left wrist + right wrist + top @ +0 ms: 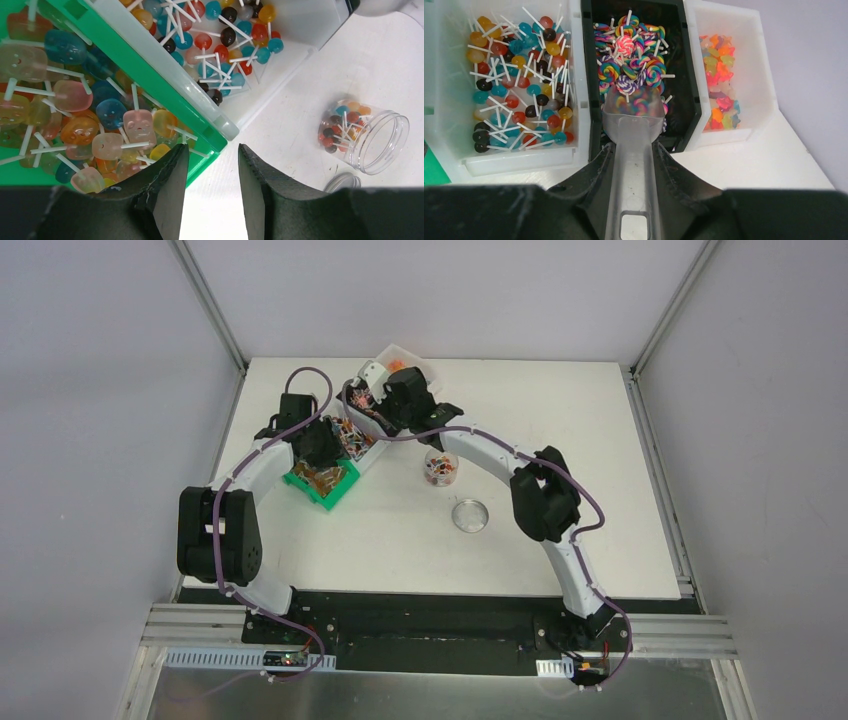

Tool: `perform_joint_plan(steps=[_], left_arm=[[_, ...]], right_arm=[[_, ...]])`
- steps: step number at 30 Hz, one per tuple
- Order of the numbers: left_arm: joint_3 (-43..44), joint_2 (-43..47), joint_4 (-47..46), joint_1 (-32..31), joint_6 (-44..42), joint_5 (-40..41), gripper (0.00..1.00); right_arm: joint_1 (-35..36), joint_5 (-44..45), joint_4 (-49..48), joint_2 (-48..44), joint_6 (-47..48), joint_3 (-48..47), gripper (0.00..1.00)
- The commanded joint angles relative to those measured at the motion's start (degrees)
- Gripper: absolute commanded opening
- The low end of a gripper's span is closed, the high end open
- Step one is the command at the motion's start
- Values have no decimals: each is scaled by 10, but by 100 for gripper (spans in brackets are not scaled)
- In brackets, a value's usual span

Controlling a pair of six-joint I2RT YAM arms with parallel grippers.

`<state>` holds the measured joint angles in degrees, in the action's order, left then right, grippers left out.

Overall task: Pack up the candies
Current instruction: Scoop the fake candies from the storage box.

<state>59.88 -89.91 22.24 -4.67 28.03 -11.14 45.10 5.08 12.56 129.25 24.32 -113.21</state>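
Observation:
The candies are tiny lollipops on white sticks, sorted into bins. Swirl lollipops (629, 65) fill a black bin (689, 90). My right gripper (633, 148) is shut on the handle of a clear scoop (633, 125), whose bowl is pushed into the swirl lollipops. Round ball lollipops (519, 85) lie in the white bin to its left; star-shaped candies (719, 80) lie in the white bin to its right. My left gripper (212, 150) is open and empty above the table at the corner of a green bin (202, 137) of flat lollipops (100, 115). A clear jar (367, 132) holds some ball lollipops.
In the top view the bins sit in a row at the back left, from the green bin (322, 485) to the far white bin (400, 360). The jar (440, 468) stands mid-table with its lid (470, 515) lying in front of it.

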Motion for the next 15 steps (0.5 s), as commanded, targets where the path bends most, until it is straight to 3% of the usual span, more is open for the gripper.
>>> perform_joint_plan(steps=[1, 6, 15], left_arm=[[11, 2, -22, 0, 0, -21, 41], [11, 1, -22, 0, -1, -25, 40], [10, -1, -23, 0, -6, -39, 26]], right_arm=[[2, -20, -77, -8, -61, 67, 0], [2, -15, -135, -22, -91, 119, 0], [1, -32, -229, -41, -111, 186, 0]])
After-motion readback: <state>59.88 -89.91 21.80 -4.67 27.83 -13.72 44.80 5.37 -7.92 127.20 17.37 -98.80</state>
